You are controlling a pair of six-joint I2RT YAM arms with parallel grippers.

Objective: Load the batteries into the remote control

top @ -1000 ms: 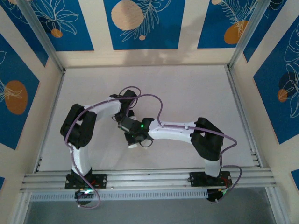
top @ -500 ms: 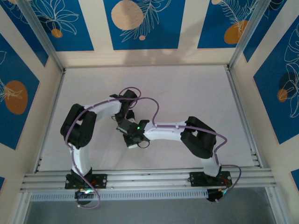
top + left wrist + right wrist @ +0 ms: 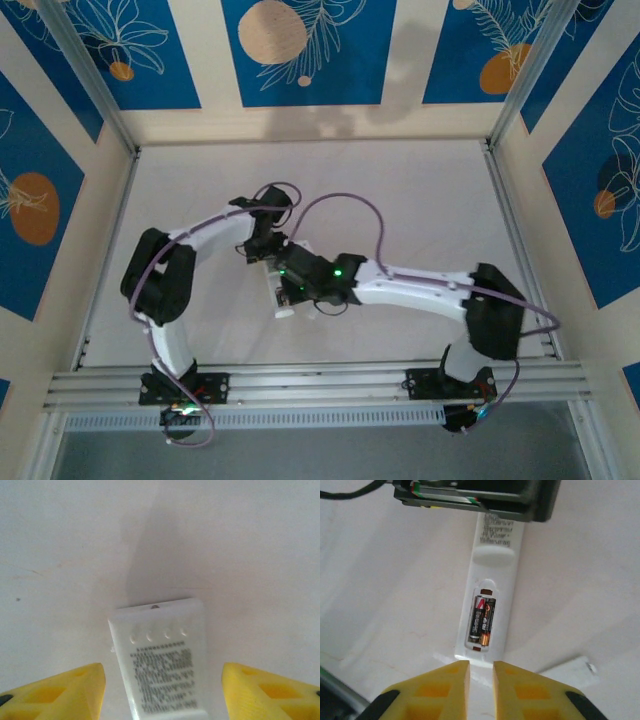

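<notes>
Right wrist: two batteries (image 3: pixel 483 621) in one remote control (image 3: pixel 492 557).

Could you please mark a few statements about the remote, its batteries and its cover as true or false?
1. The remote lies back up with its battery compartment uncovered. True.
2. That compartment is empty. False: batteries lie in it.
3. The cover is clipped onto the remote. False: the cover lies loose on the table beside the remote.
4. The left end effector has its fingers apart, one on either side of the remote's end. True.
</notes>
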